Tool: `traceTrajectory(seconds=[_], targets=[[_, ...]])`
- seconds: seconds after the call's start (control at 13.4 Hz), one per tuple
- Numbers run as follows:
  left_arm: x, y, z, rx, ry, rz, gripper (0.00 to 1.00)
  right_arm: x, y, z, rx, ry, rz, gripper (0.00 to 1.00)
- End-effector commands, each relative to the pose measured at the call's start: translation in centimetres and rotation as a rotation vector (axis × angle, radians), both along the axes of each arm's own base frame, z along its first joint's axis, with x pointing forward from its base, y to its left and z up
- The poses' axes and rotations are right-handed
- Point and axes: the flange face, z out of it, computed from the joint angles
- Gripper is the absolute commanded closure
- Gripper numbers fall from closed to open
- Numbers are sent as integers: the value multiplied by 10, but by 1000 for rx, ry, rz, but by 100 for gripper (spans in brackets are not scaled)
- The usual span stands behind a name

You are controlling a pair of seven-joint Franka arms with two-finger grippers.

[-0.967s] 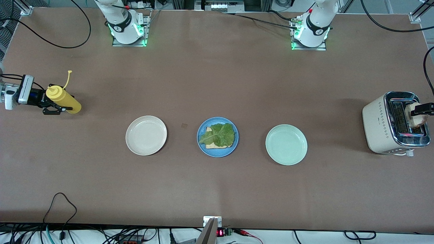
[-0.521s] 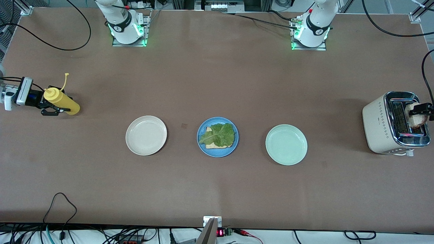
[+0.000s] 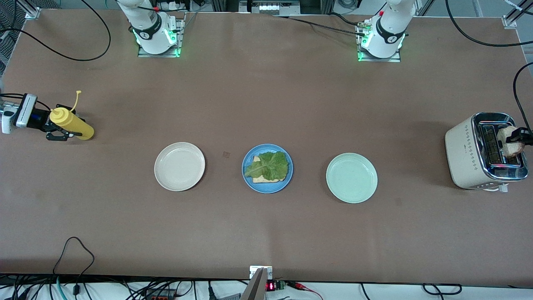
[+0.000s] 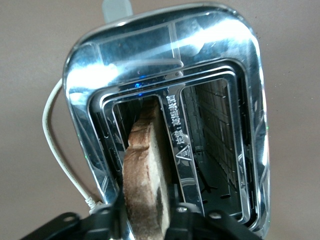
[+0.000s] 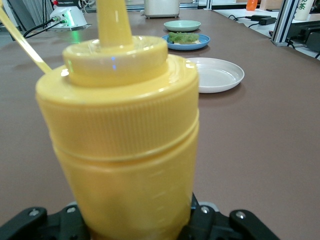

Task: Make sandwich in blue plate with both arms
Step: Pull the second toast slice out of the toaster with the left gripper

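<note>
Lettuce (image 3: pixel 267 166) on bread (image 3: pixel 264 178) in blue plate (image 3: pixel 248 177), between two plates.

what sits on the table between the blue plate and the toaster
Only the pale green plate, empty, on the brown table between the blue plate and the toaster; the front view shows this.

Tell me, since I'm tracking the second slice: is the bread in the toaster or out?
In: the bread stands in a slot of the toaster, top edge above it, left gripper closing on it.
</note>
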Motion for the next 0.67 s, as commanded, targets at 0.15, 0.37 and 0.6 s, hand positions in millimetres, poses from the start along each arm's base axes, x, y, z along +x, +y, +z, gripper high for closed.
traceTrajectory(seconds=[0.15,0.37,0.6], targets=[[-2,2,11,-14,9,-21,99,2,-4,-3,40,-12,-16,52],[3,-16,73,-24,27,-41,99,2,-1,-12,65,-4,-36,35],[14,-48,115,-54,55,-78,99,2,-1,-13,68,-3,-36,14]])
